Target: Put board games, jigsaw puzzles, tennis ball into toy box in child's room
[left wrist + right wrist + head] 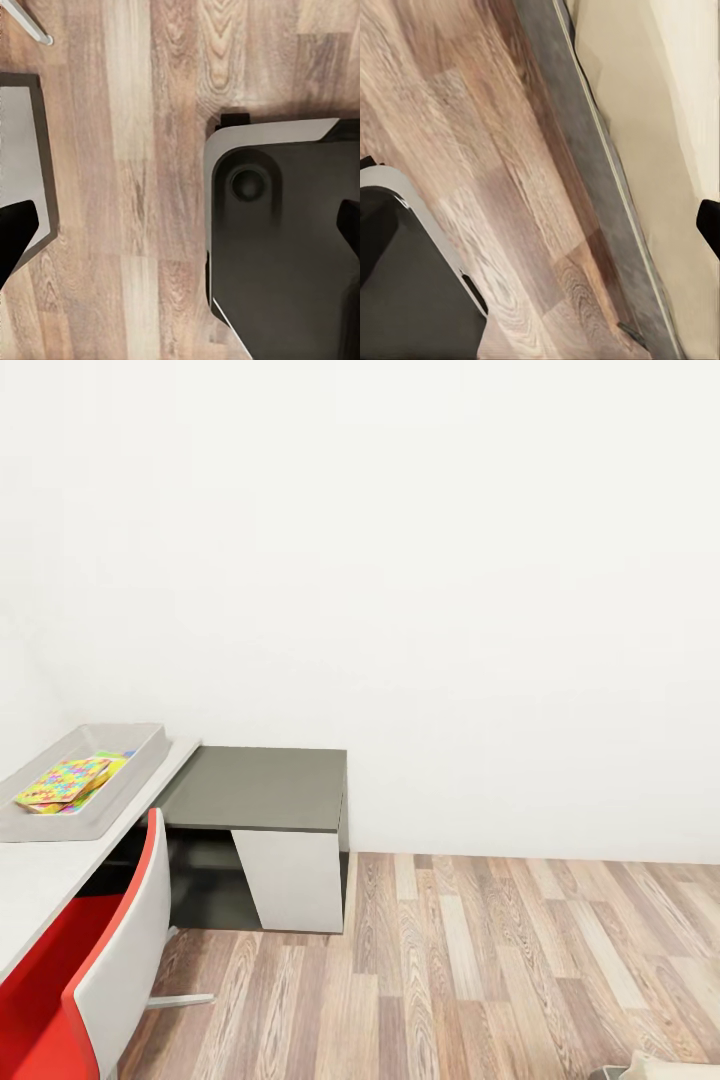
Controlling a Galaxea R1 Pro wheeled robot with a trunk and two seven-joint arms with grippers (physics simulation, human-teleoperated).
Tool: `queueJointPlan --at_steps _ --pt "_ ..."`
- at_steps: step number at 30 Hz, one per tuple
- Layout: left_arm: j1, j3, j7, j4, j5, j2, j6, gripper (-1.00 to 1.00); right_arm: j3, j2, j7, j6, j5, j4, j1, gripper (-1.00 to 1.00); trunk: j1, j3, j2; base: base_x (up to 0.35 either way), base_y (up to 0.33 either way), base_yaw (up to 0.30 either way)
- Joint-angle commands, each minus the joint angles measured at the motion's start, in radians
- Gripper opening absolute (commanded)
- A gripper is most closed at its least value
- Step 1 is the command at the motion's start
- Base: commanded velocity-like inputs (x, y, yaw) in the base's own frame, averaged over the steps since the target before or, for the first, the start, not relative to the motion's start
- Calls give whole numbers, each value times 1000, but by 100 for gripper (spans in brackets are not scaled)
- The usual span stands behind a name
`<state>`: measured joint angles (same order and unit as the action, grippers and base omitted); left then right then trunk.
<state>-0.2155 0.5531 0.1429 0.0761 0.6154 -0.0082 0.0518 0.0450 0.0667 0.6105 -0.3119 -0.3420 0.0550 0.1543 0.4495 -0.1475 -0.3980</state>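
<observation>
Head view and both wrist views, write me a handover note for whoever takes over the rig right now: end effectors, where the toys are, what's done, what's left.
Left end effector: open, empty, hanging over the wood floor and the robot's dark base.
Right end effector: both fingertips show, far apart, so it is open; it hangs over floor beside the beige bed.
Shallow light-grey toy box sits on the light-grey table top, next to the lower dark-grey section.
Done: at least one pastel jigsaw puzzle lies inside the box, with something flat under it.
Left: cannot confirm the board games or tennis ball; check the bed and table.
</observation>
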Motion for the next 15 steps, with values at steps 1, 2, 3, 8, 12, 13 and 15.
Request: queueJointPlan --at_steps 1,2,3,8,12,13,15 --pt "-1 8 3 -1 10 -1 3 100 5 0 1 -6 -9 -4 0 100 1 -2 -2 0 0 0" --pt "-1 8 3 -1 10 -1 3 100 5 0 1 -6 -10 -5 -1 100 1 -2 -2 0 0 0" --pt "-1 7 3 -1 10 -1 3 100 5 0 1 -6 -10 -6 -1 100 1 -2 -2 0 0 0" --pt "-1 7 3 -1 11 -3 3 100 4 -1 0 -6 -11 -10 -2 100 1 -2 -2 0 0 0" --pt "-1 7 3 -1 11 -2 3 100 5 -1 1 -6 -11 -10 -2 100 1 -2 -2 0 0 0" --pt "-1 7 3 -1 11 -2 3 100 5 -1 1 -6 -11 -10 -2 100 1 -2 -2 0 0 0" --pt "-1 7 3 -1 11 -1 3 100 5 -1 1 -6 -11 -10 -2 100 1 -2 -2 0 0 0"
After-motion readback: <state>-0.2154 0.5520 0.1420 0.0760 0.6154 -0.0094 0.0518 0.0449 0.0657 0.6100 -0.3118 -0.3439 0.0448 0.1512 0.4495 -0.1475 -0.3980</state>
